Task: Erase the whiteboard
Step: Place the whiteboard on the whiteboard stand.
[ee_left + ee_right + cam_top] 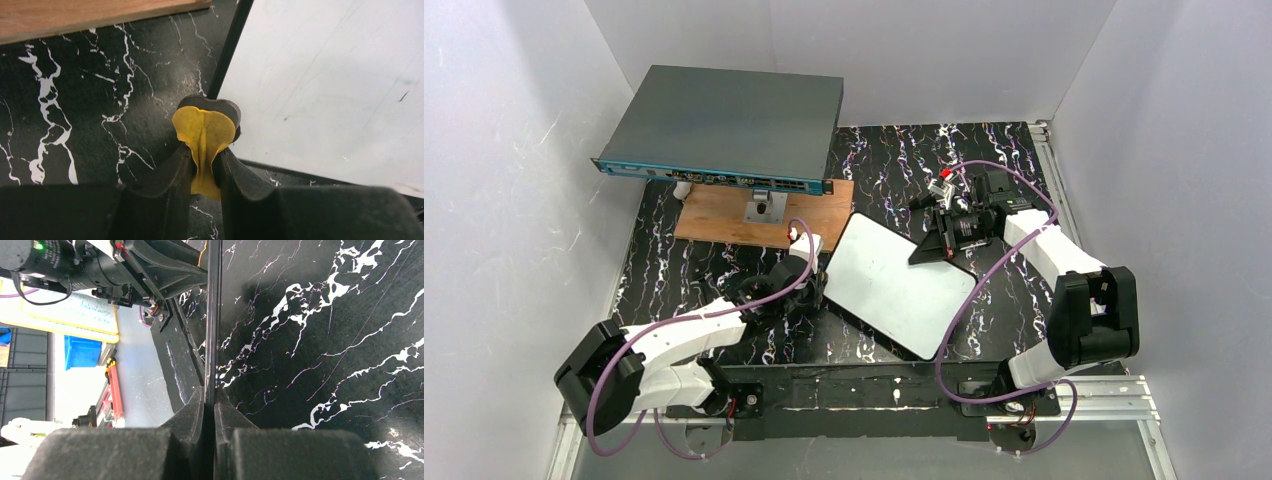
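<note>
Whiteboard (904,285) sits mid-table (894,165), set diagonally between both arms; face reads white, with only faint specks in the left wrist view. Right gripper (210,401) pinched tight on its thin dark far edge. Left gripper (204,157) clamped on a yellow, dark-backed pad (205,127), which touches the board's left edge. Wooden plank (724,215) nearby, far-left.

Soft, even light from above fills the white walls (504,150) with only faint shadows, the whiteboard (902,283) looks bright and a bit washed out, and the near fingers (165,180) in both wrist views are dark and blurry.
</note>
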